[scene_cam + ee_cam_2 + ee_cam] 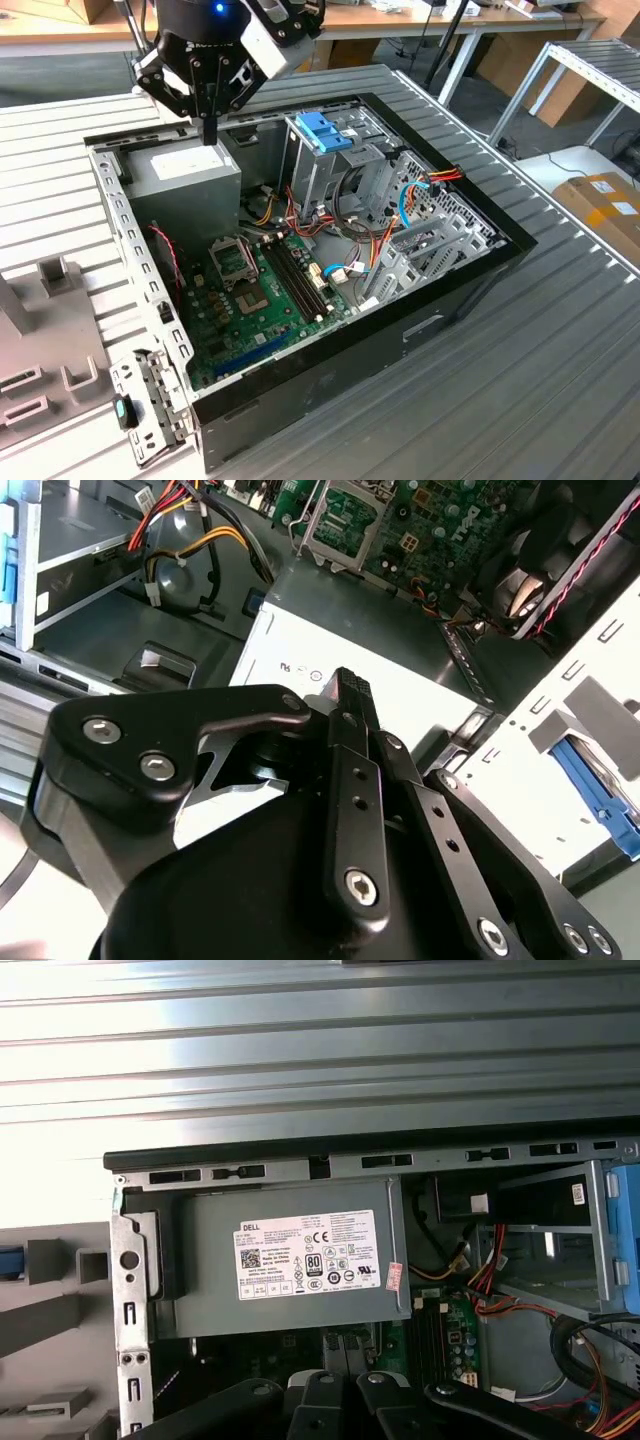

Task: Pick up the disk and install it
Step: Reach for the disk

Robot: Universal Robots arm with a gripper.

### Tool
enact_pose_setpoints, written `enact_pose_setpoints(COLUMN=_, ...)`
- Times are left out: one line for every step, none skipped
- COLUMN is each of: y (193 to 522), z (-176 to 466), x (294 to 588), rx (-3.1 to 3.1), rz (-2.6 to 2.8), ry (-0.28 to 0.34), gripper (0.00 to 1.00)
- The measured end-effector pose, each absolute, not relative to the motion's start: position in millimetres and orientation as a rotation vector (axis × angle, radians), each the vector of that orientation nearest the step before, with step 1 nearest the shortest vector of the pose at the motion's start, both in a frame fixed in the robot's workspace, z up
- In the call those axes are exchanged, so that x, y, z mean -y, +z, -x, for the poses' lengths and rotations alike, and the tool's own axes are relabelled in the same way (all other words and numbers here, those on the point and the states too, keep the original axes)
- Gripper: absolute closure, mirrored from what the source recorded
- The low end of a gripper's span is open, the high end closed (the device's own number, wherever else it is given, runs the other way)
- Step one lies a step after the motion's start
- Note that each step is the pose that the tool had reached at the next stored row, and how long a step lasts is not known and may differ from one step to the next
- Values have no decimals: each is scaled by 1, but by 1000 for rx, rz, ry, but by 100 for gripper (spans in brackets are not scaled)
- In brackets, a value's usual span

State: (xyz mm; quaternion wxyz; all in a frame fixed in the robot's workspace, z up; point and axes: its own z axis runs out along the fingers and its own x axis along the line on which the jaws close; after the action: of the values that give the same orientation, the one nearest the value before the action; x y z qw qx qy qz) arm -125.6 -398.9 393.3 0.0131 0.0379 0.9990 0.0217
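Slatted table (560, 330) | tool (208, 138) fingers together, pointing down over power-supply box (188, 178)

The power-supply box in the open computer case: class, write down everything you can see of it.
The power-supply box is a grey, metal-looking rectangular block with a white printed sticker on its upward face. It lies flat in a corner of the computer case, against the case wall, beside the green motherboard. The gripper hangs just over the sticker, jaws together; contact cannot be told.
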Motion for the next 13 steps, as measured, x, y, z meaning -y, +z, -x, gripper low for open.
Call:
enact_pose_setpoints(y=393, z=126, x=399, rx=-3112, rz=-118, ry=68, gripper=90)
enact_pose_setpoints(y=393, z=126, x=399, rx=-3112, rz=-118, ry=68, gripper=90)
enact_pose_setpoints(y=393, z=126, x=399, rx=-3112, rz=-118, ry=68, gripper=90)
enact_pose_setpoints(y=393, z=127, x=399, rx=-3112, rz=-118, ry=68, gripper=90)
enact_pose_setpoints(y=393, z=127, x=399, rx=-3113, rz=-118, ry=68, gripper=90)
enact_pose_setpoints(y=393, z=127, x=399, rx=-3113, rz=-118, ry=68, gripper=90)
enact_pose_setpoints(y=393, z=128, x=399, rx=-3113, rz=-118, ry=68, gripper=90)
enact_pose_setpoints(y=393, z=128, x=399, rx=-3112, rz=-118, ry=68, gripper=90)
enact_pose_setpoints(y=393, z=128, x=399, rx=-3112, rz=-118, ry=68, gripper=90)
enact_pose_setpoints(y=393, z=128, x=399, rx=-3112, rz=-118, ry=68, gripper=90)
enact_pose_setpoints(y=393, z=128, x=399, rx=-3112, rz=-118, ry=68, gripper=90)
enact_pose_setpoints(y=393, z=129, x=399, rx=-3113, rz=-118, ry=68, gripper=90)
enact_pose_setpoints(y=393, z=129, x=399, rx=-3113, rz=-118, ry=68, gripper=90)
